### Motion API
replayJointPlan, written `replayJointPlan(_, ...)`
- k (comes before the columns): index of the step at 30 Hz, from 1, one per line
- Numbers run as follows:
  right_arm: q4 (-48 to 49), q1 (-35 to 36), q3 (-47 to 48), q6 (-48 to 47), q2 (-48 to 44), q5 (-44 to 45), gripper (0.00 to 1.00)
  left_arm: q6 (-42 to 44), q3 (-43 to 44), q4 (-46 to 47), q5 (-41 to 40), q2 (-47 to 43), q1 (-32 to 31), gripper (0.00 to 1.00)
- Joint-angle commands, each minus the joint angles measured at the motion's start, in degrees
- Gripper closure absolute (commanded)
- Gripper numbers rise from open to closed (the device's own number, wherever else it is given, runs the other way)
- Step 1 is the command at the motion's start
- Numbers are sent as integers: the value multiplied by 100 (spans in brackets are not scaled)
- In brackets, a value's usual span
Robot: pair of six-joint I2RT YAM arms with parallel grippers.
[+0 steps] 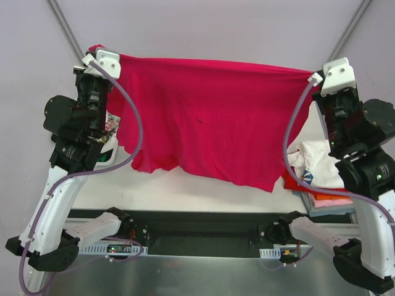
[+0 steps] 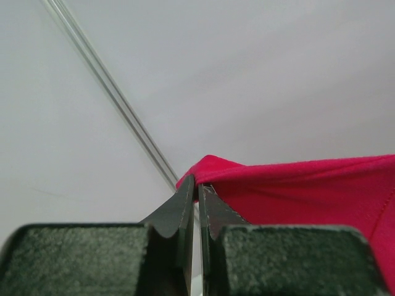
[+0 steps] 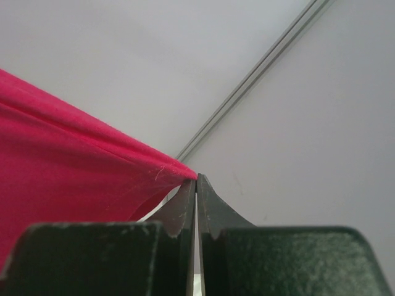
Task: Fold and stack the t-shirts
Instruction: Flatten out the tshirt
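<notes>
- Two grippers stretch the crimson shirt (image 1: 210, 117) in the air above the table (image 1: 203, 194), the left gripper (image 1: 92, 54) and right gripper (image 1: 315, 77) at its top corners. Only the top view shows a crumpled white shirt (image 1: 315, 161) at the right.
- Left wrist: the jaws are pressed together, pinching a smooth knit corner.
- Right wrist: the jaws are clamped on the other, puckered corner.

The white table (image 1: 185, 194) bears a t-shirt heap (image 1: 318, 161) at right.

T-shirt (image 1: 210, 117) hangs spread above table (image 1: 185, 194); other t-shirts (image 1: 318, 169) piled at right.
</notes>
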Motion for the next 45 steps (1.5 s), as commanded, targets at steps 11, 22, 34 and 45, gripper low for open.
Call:
replayJointPlan(11,820,-128,719,-695,968,1277,99,1008,362,1669,-1092,1162,165,100)
replayJointPlan(22,126,-128,598,59,196,909,99,96,346,705,-865,338,165,100)
replayJointPlan(34,-631,-357,-61,728,-1272,126,99,-495,-243,-975,-381,-1377,271,100)
replayJointPlan(45,-683,-541,35,650,-1282,213,99,-266,-244,-985,-460,-1281,288,100)
